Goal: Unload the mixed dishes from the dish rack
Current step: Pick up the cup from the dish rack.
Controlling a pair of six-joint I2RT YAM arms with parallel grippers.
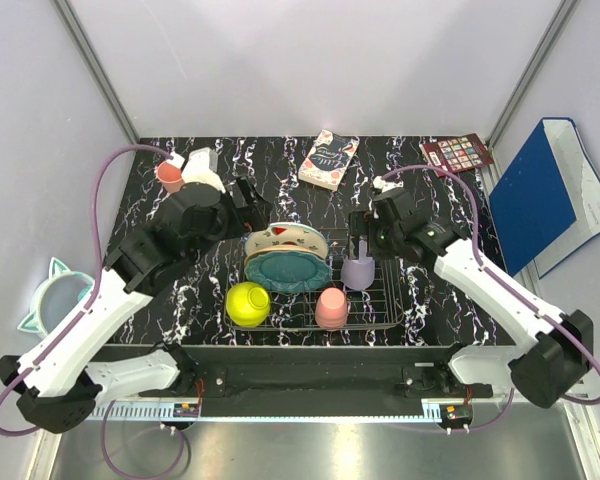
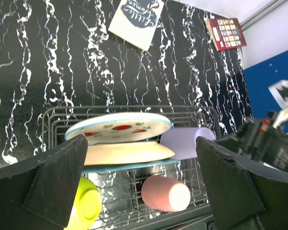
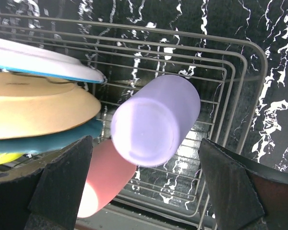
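Note:
The dish rack (image 1: pixel 385 312) holds three plates leaning together: white red-spotted (image 1: pixel 292 238), peach (image 2: pixel 127 153) and teal scalloped (image 1: pixel 285 272). A yellow-green bowl (image 1: pixel 248 303), a salmon-pink cup (image 1: pixel 331 308) and a lilac cup (image 1: pixel 358 271) are also in it. A second salmon-pink cup (image 1: pixel 168 175) stands on the table at the back left. My left gripper (image 1: pixel 252 205) is open and empty, above the plates. My right gripper (image 1: pixel 358 238) is open and empty, just above the lilac cup (image 3: pixel 153 122), which lies between its fingers in the right wrist view.
A book (image 1: pixel 328 160) and a red card (image 1: pixel 457 153) lie at the back of the table. A blue folder (image 1: pixel 545 195) lies off the right side. A mint cat-eared bowl (image 1: pixel 58 300) sits off the left side. A black frame rail (image 1: pixel 310 375) runs along the near edge.

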